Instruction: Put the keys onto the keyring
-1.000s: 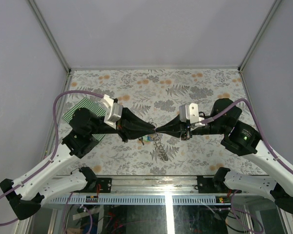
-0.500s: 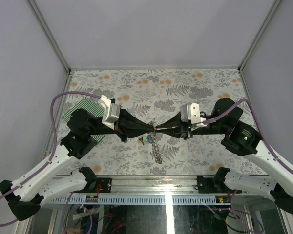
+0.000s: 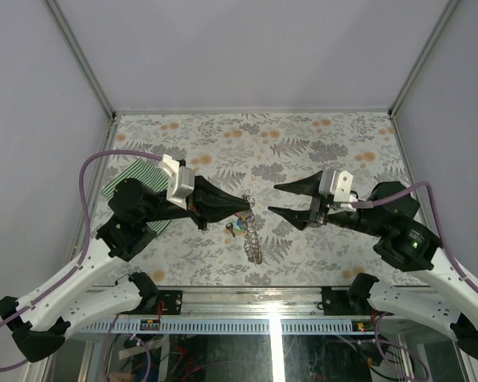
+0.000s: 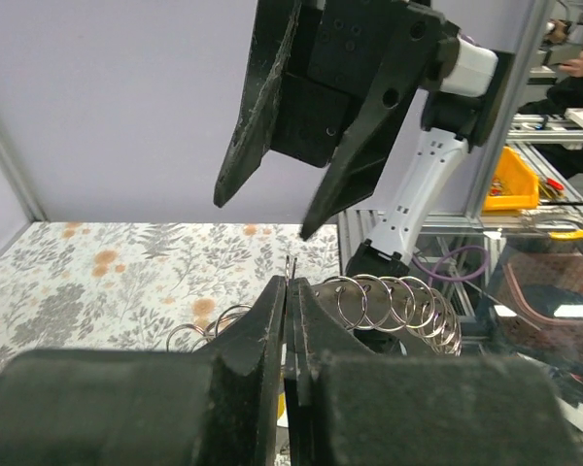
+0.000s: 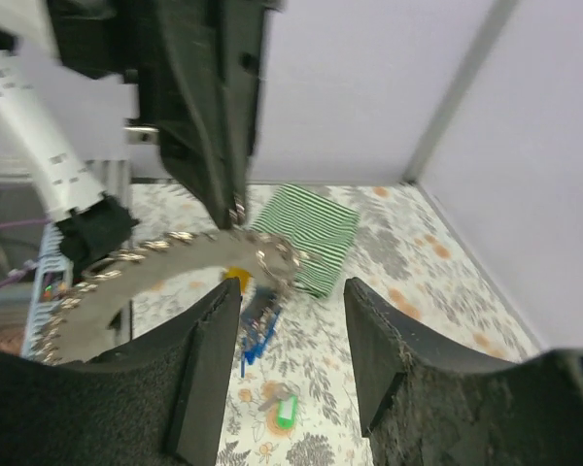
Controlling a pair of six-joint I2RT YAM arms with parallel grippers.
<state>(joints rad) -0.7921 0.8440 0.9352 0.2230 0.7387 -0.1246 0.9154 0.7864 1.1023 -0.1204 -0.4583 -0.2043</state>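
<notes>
One keyring (image 3: 255,237) | pinched in closed left pincer (image 3: 245,205) | right pincer (image 3: 272,199) spread wide, empty

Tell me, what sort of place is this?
Probably a robotics lab test cell: a left arm and right arm bolted at a floral-covered table, plain grey wall panels enclosing it, a yellow parts bin beyond.

I see the left arm (image 3: 72,278) and right arm (image 3: 438,274) built alike: white lower links, black joint housings, black forearms. Purple cable (image 3: 92,167) loops off each. White camera block (image 3: 178,179) on each wrist. Left gripper (image 3: 247,207) and right gripper (image 3: 272,199): matte black, rough, tapered fingers. Small holes dot the white links.
</notes>
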